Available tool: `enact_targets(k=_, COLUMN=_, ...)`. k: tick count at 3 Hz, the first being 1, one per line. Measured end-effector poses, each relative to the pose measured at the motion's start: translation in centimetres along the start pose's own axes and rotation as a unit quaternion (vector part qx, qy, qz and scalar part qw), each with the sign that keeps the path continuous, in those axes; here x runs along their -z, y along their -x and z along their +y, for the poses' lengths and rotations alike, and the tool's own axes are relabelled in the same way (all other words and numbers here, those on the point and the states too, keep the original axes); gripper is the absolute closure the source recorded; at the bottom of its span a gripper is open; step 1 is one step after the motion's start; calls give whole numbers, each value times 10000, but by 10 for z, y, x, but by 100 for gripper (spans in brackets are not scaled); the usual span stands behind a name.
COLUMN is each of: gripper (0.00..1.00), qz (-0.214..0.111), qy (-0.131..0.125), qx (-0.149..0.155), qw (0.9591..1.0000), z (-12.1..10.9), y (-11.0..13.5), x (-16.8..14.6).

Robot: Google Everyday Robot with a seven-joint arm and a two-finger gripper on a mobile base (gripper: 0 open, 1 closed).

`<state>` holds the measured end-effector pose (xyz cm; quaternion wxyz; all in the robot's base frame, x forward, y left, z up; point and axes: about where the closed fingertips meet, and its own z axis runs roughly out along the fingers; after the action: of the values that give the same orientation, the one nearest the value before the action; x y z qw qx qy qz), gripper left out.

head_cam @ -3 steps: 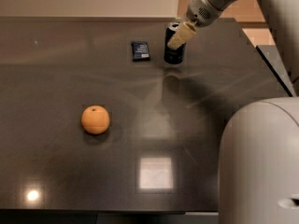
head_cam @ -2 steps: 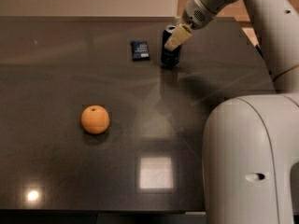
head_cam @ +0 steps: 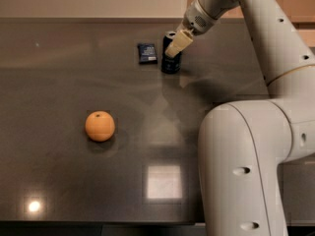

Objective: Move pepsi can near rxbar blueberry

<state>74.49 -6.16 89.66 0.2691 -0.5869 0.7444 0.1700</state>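
Note:
The pepsi can (head_cam: 171,63) is dark blue and stands upright at the back of the dark table (head_cam: 74,181). It is just right of the rxbar blueberry (head_cam: 146,52), a small flat navy wrapper, with a narrow gap between them. My gripper (head_cam: 173,47) reaches down from the upper right and is opening around the can's upper part. One pale finger (head_cam: 178,42) shows across the front of the can and the other is hidden behind it.
An orange (head_cam: 100,126) lies at the left middle of the table. My arm's large white body (head_cam: 246,171) fills the lower right and covers that part of the table. A wall runs behind the table's far edge.
My gripper has carried the can a little to the left, so it now stands closer to the navy wrapper. The orange and the wrapper have not moved.

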Motion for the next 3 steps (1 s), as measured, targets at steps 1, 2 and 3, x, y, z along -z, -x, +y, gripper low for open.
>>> enact_targets(k=1, gripper=37, qz=-22, qy=-23, qx=-3, qw=10000, z=-2, y=1, x=-3)
enact_targets(k=2, gripper=6, qz=-47, qy=-34, qx=-6, qw=10000, z=-5, y=3, x=-9)
enact_targets(k=3, gripper=0, qz=-56, qy=-36, qx=-7, qw=10000, z=-6, y=4, x=-12)
